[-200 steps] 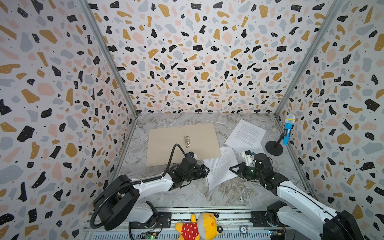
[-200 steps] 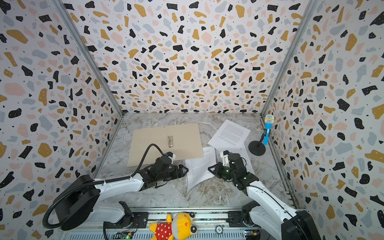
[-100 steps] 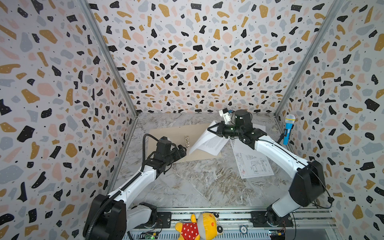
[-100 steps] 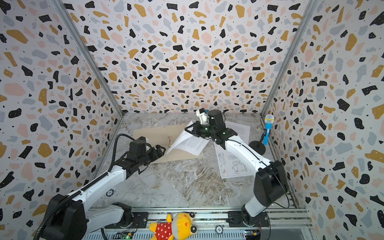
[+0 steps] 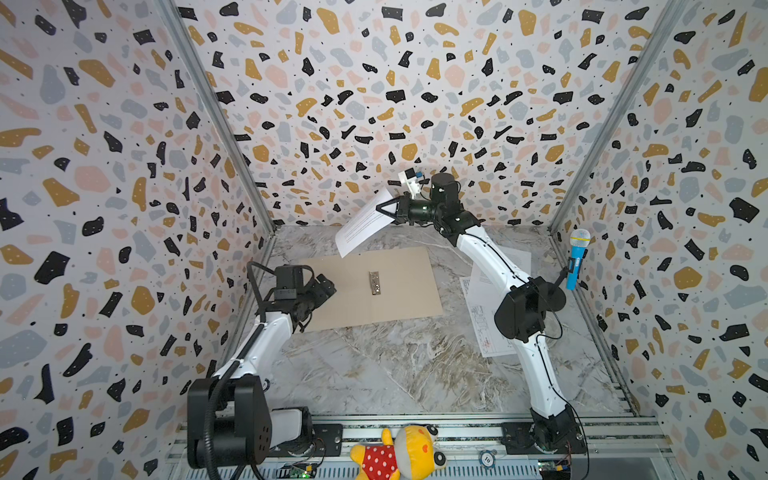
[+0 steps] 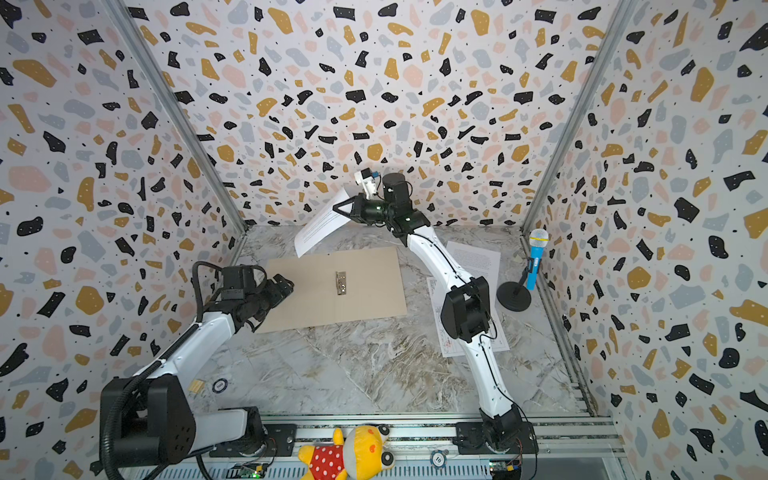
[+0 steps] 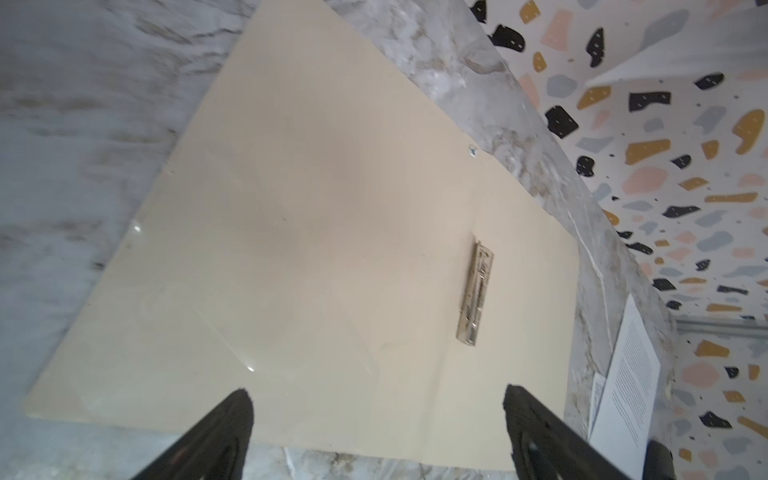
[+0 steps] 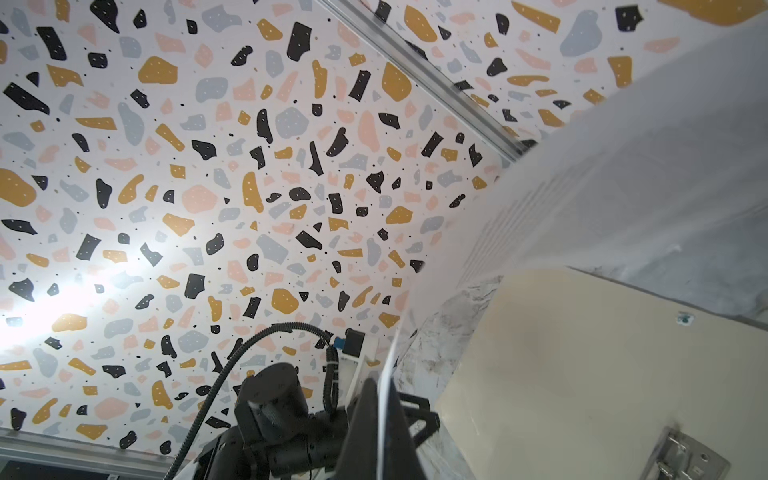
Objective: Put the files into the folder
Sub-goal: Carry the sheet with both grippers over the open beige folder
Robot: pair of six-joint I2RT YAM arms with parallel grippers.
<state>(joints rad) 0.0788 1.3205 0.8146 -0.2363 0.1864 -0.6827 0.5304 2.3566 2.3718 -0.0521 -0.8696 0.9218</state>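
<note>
Grey and veined like marble, the surface [image 5: 395,365] carried everything. Toward the back and left of the middle, the tan folder [image 5: 399,286] lay on it, open and flat. We saw one printed sheet [image 5: 361,224] hanging in the air above the folder's far edge. The right claw [image 5: 380,208] pinched it at its upper corner, jaws closed on the paper. Two more sheets lay on the surface to the right of the folder, partly under the right arm. A text sheet [image 6: 478,262] lay farther back and a sheet with drawings [image 6: 446,347] nearer the front, overlapping where they met. The left claw [image 7: 376,399] hovered over the folder's left part, jaws wide apart and empty. The small metal clip [image 5: 375,282] sat at the folder's middle fold.
</note>
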